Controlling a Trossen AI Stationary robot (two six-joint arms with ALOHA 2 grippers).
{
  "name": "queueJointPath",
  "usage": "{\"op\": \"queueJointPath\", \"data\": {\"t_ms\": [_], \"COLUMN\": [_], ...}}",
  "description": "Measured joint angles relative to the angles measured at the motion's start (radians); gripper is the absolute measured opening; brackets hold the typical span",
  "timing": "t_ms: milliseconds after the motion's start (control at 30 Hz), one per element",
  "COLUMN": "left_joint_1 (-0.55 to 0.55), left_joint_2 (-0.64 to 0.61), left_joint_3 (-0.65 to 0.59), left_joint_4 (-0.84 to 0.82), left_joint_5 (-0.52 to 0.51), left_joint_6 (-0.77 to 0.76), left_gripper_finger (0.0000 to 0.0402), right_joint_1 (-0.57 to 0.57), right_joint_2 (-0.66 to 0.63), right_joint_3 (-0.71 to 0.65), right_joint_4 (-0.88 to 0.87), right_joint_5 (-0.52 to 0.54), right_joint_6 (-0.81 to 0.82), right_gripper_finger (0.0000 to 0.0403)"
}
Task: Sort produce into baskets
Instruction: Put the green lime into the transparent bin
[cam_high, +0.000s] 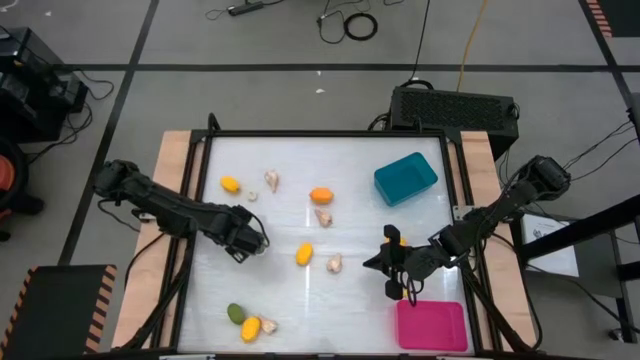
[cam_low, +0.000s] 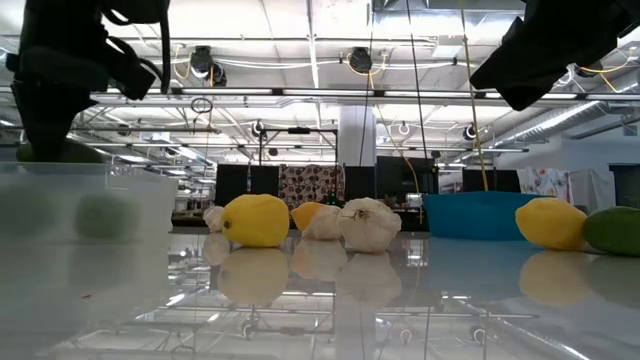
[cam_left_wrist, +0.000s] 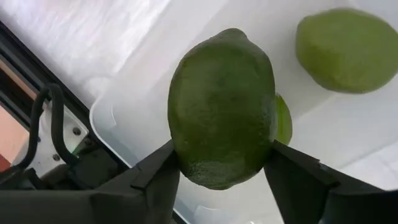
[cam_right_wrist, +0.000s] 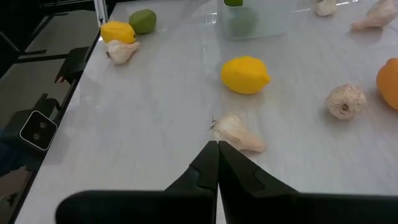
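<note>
Currently left gripper (cam_left_wrist: 221, 177) clamped a green lime (cam_left_wrist: 222, 106) above the clear basket (cam_left_wrist: 143, 81), two limes (cam_left_wrist: 345, 50) inside. Right gripper (cam_right_wrist: 217, 152) closed, empty, beside a garlic (cam_right_wrist: 239, 134) on the surface (cam_right_wrist: 161, 112).

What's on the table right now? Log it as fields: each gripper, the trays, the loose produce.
left gripper: jaws on a lime, over the clear tray
clear tray contents: two more limes
right gripper: jaws shut, empty, above the table by a garlic bulb
teal tray: far right
pink tray: near right
loose: lemon, orange, others
</note>
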Motion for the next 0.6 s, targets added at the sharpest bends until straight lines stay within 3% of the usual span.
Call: {"op": "queueJointPath", "data": {"t_ms": [300,467,600], "left_joint_1": [0.027,0.040,0.043], "left_joint_2": [0.000,0.000,0.000], "left_joint_3": [0.000,0.034,0.128], "left_joint_4": [0.002,-0.001,-0.001], "left_joint_5": [-0.006,-0.007,0.004], "left_joint_6": [0.052,0.101,0.103], "left_gripper_finger": [0.0303,0.0314,0.0315], "right_joint_1": [0.000,0.000,0.000], "right_joint_2": [0.000,0.000,0.000], "right_joint_3": [0.000,0.000,0.000], "right_joint_4": [-0.008,-0.008,-0.007], "right_joint_5": [0.000,0.000,0.000], "right_joint_6": [-0.006,-0.006,-0.004], "right_gripper_finger": [0.0000,0.0000,0.0000]}}
